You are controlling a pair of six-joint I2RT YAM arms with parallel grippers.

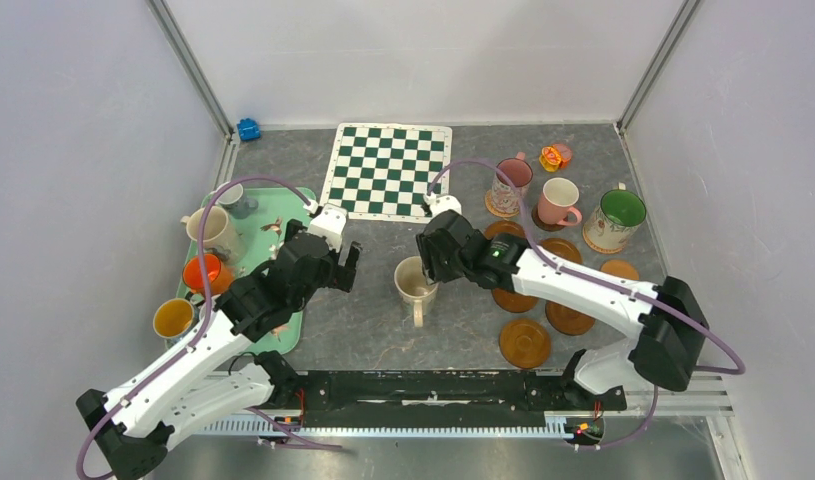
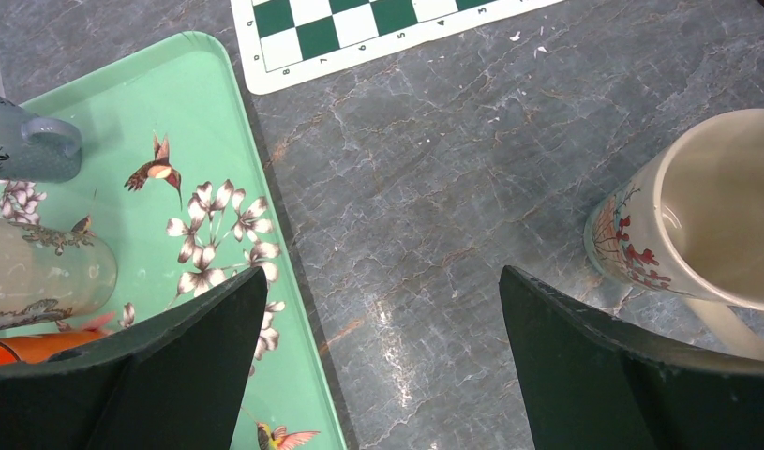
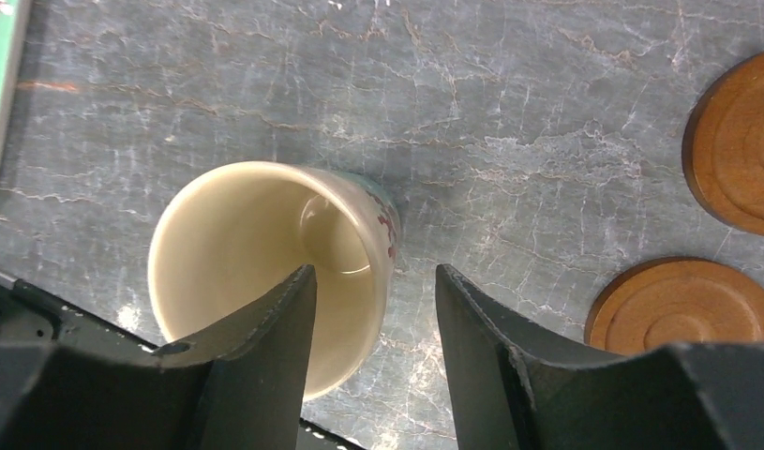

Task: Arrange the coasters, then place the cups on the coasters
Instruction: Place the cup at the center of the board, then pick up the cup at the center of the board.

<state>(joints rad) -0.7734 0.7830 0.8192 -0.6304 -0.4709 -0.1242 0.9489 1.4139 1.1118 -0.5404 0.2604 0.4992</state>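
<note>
Right pincer (image 3: pixel 375 272) astride cream cup (image 3: pixel 237 234) rim.
One finger inside, one outside, part-spread, not yet pinching: apparently a rim grip for transfer to coasters (image 3: pixel 682 305); left pincer (image 2: pixel 382 281) spread, empty.

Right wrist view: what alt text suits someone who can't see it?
The right gripper straddles the wall of a cream mug, one finger inside, one outside. Two brown coasters lie on the grey table at right.
</note>
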